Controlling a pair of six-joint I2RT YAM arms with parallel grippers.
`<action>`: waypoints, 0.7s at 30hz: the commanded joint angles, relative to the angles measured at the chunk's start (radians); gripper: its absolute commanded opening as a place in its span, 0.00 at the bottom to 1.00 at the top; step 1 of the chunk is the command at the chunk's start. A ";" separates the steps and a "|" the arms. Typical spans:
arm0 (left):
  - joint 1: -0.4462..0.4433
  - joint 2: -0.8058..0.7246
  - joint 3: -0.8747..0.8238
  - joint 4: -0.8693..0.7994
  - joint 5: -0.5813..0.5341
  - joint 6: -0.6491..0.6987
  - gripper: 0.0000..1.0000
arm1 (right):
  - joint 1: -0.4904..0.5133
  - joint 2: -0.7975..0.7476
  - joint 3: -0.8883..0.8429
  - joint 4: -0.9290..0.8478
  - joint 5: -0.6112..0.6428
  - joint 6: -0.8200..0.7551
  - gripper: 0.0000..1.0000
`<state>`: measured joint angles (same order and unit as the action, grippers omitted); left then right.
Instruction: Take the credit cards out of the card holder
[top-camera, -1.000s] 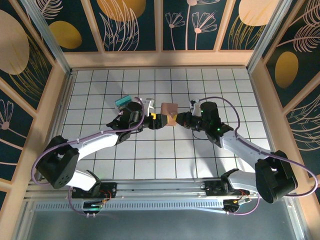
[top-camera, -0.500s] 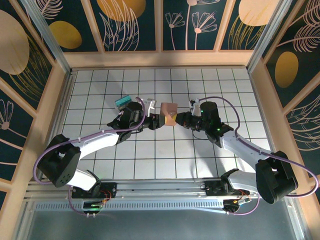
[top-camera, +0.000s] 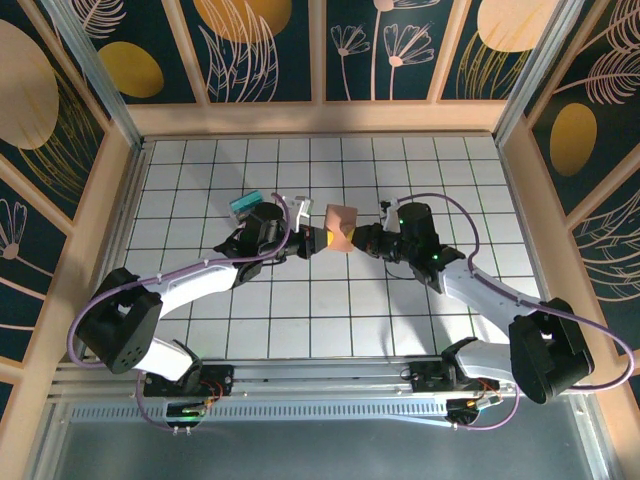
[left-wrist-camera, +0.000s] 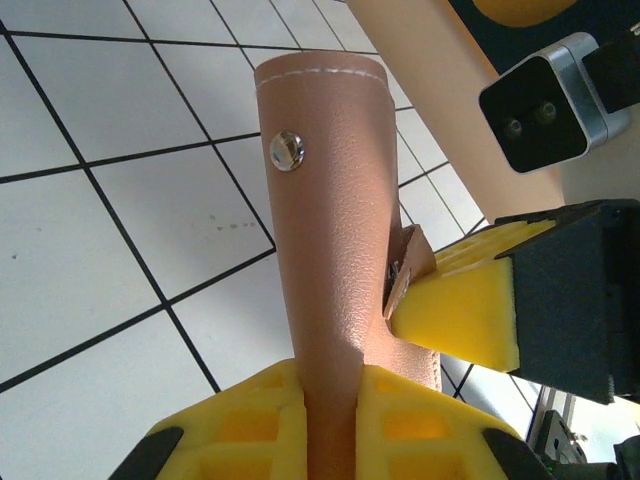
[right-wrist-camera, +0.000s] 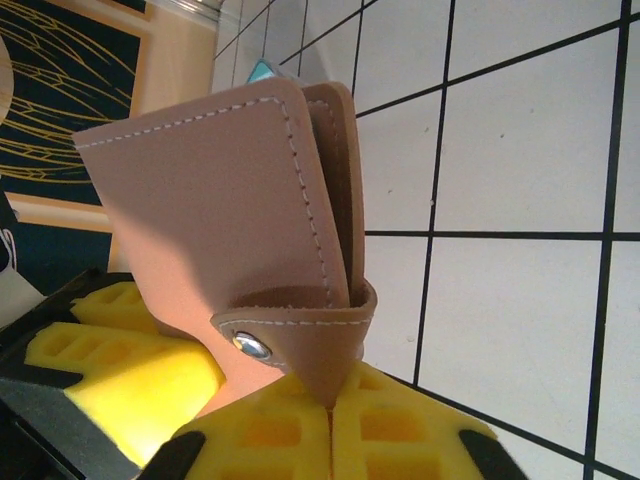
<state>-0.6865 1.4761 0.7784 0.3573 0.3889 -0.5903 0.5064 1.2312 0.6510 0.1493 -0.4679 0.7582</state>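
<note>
The salmon-tan card holder (top-camera: 341, 224) is held folded above the middle of the table, between the two arms. My left gripper (top-camera: 322, 241) is shut on one edge of it. In the left wrist view the card holder (left-wrist-camera: 330, 190) rises from between my left gripper's (left-wrist-camera: 332, 385) yellow pads, with a metal snap (left-wrist-camera: 288, 150) near its top. My right gripper (top-camera: 357, 240) is shut on the little closing tab (right-wrist-camera: 300, 320), which wraps round the card holder (right-wrist-camera: 210, 190) and is pinched in my right gripper (right-wrist-camera: 330, 400). The credit cards are hidden.
A small teal object (top-camera: 245, 203) lies on the white gridded table (top-camera: 320, 300) behind the left arm, and its corner (right-wrist-camera: 262, 70) peeks over the holder in the right wrist view. Wooden walls (top-camera: 110, 230) enclose the table on three sides.
My left gripper has closed from open onto the card holder. The holder has shifted slightly to the right. The right gripper has kept its pinch on the tab.
</note>
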 joint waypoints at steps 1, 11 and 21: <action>-0.008 -0.017 0.003 0.005 -0.009 0.042 0.00 | 0.031 -0.016 0.084 -0.049 0.052 -0.052 0.20; -0.007 -0.057 -0.031 0.035 -0.098 0.060 0.00 | 0.176 -0.012 0.271 -0.356 0.521 -0.047 0.34; -0.008 -0.076 -0.045 0.061 -0.110 0.050 0.00 | 0.255 0.075 0.406 -0.446 0.619 -0.019 0.33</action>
<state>-0.6884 1.4345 0.7383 0.3630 0.2855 -0.5522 0.7494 1.2797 1.0279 -0.2428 0.0883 0.7200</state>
